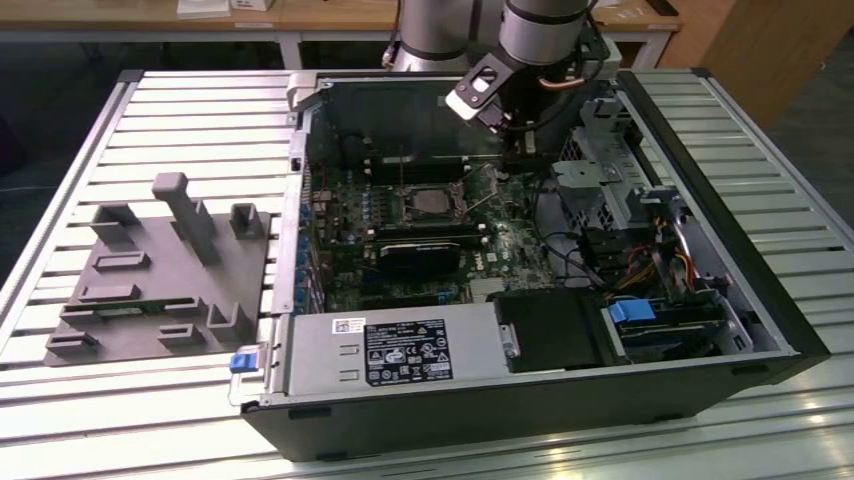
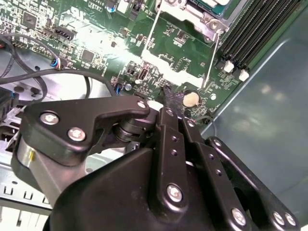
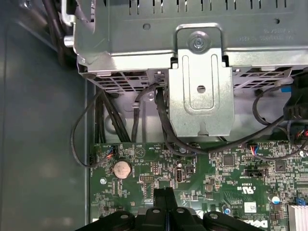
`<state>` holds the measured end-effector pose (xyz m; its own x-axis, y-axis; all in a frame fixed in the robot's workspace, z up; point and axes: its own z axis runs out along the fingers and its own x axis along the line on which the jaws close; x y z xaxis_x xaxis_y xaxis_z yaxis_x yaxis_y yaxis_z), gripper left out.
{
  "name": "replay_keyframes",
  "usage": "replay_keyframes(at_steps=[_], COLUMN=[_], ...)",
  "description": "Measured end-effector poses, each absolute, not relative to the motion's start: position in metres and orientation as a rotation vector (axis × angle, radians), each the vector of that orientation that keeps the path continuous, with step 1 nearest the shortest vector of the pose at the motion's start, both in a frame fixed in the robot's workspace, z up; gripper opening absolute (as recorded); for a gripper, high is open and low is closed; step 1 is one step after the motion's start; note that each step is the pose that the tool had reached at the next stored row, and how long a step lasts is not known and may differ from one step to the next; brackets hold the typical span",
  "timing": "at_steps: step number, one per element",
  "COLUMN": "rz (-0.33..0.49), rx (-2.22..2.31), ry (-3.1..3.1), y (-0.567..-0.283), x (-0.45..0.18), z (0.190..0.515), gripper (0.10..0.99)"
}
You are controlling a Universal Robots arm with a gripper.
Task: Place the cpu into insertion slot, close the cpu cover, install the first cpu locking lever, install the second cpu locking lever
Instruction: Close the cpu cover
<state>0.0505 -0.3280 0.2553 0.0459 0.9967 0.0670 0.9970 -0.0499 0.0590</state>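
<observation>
A robot arm reaches down into an open computer box. Its gripper is low over the green board, near a round silver battery. The jaws are pressed tight together. The little silver chip lies in its square slot in the middle of the board. It is a bit away from the gripper, toward the exterior view's left.

Open computer case, arm near insertion slot
</observation>
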Motion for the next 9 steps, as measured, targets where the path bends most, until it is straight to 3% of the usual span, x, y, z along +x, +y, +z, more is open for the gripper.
replay_keyframes(at_steps=[9], rz=[-0.118], rx=[-2.265], ry=[-2.153], y=[-0.328], x=[0.0547], z=[0.2451], gripper=[0.106])
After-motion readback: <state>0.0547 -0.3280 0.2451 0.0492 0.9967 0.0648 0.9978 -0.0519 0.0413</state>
